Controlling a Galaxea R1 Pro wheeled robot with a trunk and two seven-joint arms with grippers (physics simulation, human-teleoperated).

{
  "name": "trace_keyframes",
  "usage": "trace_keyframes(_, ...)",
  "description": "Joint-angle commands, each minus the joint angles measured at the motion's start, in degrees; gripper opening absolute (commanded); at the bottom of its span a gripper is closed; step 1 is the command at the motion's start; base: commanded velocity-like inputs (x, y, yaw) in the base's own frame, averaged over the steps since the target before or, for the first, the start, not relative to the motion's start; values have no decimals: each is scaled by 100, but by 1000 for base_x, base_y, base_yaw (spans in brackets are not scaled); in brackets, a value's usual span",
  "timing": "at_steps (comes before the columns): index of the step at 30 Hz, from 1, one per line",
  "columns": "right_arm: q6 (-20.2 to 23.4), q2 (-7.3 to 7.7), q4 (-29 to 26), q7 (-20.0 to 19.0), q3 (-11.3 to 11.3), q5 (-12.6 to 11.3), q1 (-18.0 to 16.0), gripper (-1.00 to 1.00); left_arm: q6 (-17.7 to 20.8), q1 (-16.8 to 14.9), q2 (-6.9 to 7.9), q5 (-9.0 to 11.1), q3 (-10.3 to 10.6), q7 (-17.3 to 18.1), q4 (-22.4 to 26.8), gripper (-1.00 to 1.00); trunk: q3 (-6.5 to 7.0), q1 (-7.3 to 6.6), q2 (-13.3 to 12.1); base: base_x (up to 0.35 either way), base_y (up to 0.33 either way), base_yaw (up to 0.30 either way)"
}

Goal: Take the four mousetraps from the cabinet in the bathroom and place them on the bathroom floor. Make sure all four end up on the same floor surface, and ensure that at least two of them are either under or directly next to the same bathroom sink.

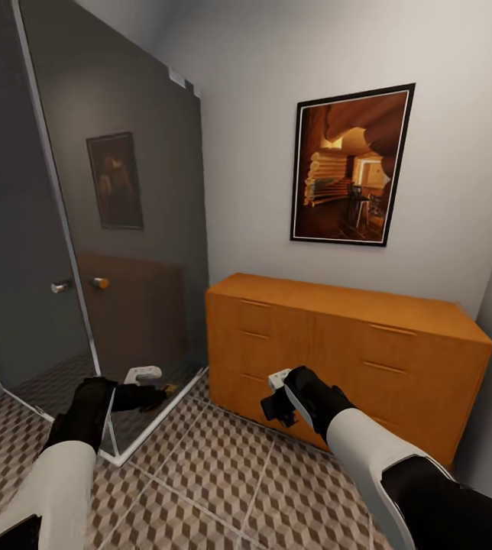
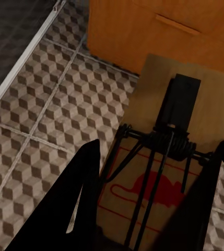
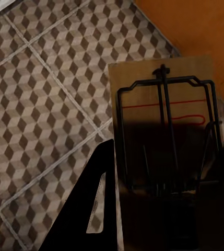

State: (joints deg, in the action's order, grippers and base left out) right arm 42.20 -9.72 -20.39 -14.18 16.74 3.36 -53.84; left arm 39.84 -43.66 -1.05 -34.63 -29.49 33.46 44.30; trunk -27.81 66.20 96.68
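Observation:
In the left wrist view a tan wooden mousetrap (image 2: 154,86) with black wire and a red mouse print sits between the dark fingers of my left gripper (image 2: 158,151), which is shut on it. My right gripper (image 3: 169,146) is shut on a second mousetrap (image 3: 164,78), a tan board with a black wire frame. From the head view both grippers hang low over the cube-patterned bathroom floor (image 1: 215,489): the left gripper (image 1: 150,396) by the shower glass, the right gripper (image 1: 276,401) before the cabinet. The sink and the other mousetraps are out of view.
An orange wooden cabinet (image 1: 353,344) stands against the far wall, close ahead of the right gripper. A glass shower enclosure (image 1: 124,229) with a raised white sill (image 1: 162,428) fills the left side. A framed picture (image 1: 351,164) hangs above the cabinet. Tiled floor lies open between the arms.

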Motion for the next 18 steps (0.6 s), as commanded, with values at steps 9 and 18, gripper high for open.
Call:
trace_keyframes(9,2,-3,53,-33,22,7,-4,-100,-1116,-10,549,447,-514,-796,-1625,-100,-7,0,4,0,0,269)
trace_keyframes(18,-10,-3,72,-28,22,14,-4,-100,-2837,-11,687,841,-1102,-2651,-2349,-100,-7,0,4,0,0,270)
